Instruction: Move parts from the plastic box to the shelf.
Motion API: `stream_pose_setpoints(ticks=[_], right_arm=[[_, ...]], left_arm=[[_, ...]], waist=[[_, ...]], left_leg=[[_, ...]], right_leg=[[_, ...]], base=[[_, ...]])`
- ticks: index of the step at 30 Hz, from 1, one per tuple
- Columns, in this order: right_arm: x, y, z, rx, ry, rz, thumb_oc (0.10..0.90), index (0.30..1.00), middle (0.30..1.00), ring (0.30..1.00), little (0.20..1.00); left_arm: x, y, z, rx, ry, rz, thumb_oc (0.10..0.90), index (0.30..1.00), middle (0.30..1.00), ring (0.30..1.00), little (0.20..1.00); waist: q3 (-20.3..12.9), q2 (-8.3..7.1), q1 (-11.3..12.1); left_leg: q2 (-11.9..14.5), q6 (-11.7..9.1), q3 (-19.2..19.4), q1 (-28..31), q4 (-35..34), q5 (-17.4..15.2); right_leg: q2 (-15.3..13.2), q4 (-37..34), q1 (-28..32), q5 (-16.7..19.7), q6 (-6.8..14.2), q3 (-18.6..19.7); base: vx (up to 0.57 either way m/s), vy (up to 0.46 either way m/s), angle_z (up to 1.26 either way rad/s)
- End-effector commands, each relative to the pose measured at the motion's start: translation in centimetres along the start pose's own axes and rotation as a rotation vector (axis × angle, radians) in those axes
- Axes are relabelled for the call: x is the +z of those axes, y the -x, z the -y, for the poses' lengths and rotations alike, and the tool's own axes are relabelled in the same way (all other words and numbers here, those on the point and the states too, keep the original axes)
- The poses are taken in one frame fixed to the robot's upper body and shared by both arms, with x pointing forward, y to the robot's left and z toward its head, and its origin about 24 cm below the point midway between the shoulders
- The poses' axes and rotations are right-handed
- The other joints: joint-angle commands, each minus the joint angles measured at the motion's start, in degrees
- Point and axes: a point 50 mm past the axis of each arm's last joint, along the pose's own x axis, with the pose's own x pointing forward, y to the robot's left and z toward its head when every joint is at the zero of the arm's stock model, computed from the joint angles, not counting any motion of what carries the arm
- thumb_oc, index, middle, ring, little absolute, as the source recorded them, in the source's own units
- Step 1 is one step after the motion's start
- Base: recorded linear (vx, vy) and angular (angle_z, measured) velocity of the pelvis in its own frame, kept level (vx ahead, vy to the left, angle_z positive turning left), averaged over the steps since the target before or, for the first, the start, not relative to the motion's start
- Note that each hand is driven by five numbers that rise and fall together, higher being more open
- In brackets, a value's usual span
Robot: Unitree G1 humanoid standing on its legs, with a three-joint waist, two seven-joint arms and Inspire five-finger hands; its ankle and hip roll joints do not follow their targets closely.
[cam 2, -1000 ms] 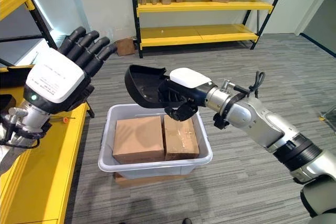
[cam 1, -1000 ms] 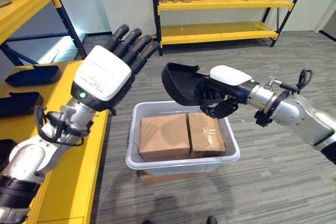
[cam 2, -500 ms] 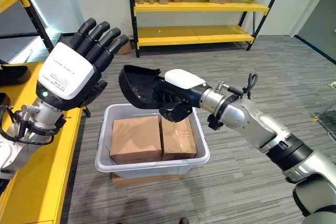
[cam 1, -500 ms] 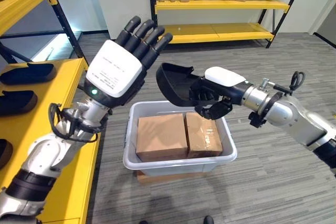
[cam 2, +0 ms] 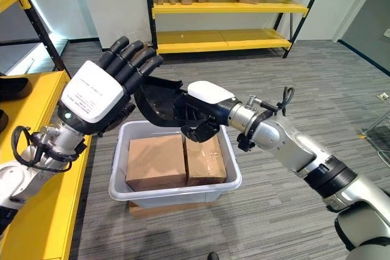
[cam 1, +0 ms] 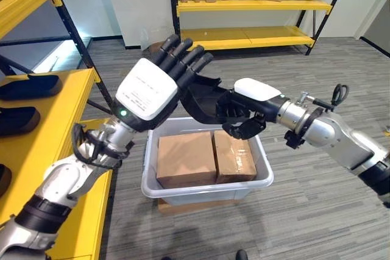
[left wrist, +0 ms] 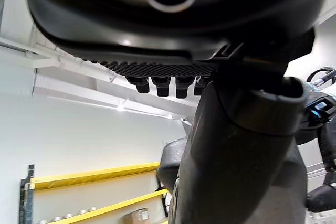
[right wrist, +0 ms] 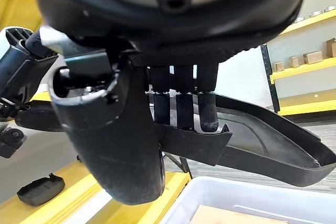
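Observation:
My right hand [cam 1: 255,91] is shut on a black curved plastic part [cam 1: 204,100], holding it above the pale plastic box [cam 1: 207,190]. In the right wrist view its fingers [right wrist: 181,109] curl over the part's edge [right wrist: 262,145]. My left hand [cam 1: 148,89] is open with straight fingers, raised right at the part's left end and covering some of it. I cannot tell whether it touches the part. Two brown cardboard packs [cam 1: 184,159] lie side by side in the box.
The yellow shelf [cam 1: 46,135] stands to my left and carries black parts [cam 1: 27,85] like the held one. A far yellow rack [cam 1: 256,4] with cardboard boxes lines the back wall. Grey floor lies open to the right of the box.
My left hand has swung right, from over the shelf edge to the part's left end. The right hand keeps its hold on the part and has drifted slightly left.

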Motion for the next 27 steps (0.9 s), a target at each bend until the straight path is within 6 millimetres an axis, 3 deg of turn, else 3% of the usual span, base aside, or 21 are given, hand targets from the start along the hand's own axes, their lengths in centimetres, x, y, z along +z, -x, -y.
stream_pose_setpoints(ticks=[1, 26, 27], right_arm=[[2.7, -1.6, 6.5, -0.238, 0.117, 0.125, 0.400, 0.300, 0.300, 0.300, 0.300], [3.5, -2.5, 6.1, -0.238, 0.094, 0.161, 0.400, 0.300, 0.300, 0.300, 0.300], [3.5, -2.5, 6.1, -0.237, 0.094, 0.161, 0.400, 0.300, 0.300, 0.300, 0.300]], left_arm=[[-0.5, -3.3, -2.6, 0.176, 0.030, 0.014, 0.900, 1.000, 1.000, 1.000, 1.000], [1.0, -4.8, 0.2, 0.090, 0.125, 0.029, 0.900, 1.000, 1.000, 1.000, 1.000], [1.0, -4.8, 0.3, 0.090, 0.126, 0.030, 0.865, 0.951, 0.951, 0.951, 0.951]], waist=[[-5.6, -1.05, 0.5], [-5.5, -0.98, -0.5], [-5.6, -0.93, -0.5]], left_leg=[[4.3, -1.8, -1.8, 3.4, -0.4, -3.8], [4.1, -1.5, -1.7, 3.2, -0.4, -3.3], [4.1, -1.6, -1.7, 3.4, -0.4, -3.9]], right_leg=[[-4.4, 1.0, 0.7, 0.0, 3.4, -1.1], [-4.3, 1.2, 0.2, 0.4, 3.2, -0.5], [-4.3, 1.1, 0.5, 0.0, 3.3, -0.5]], base=[[0.00, 0.000, 0.00], [0.00, 0.000, 0.00], [0.00, 0.000, 0.00]])
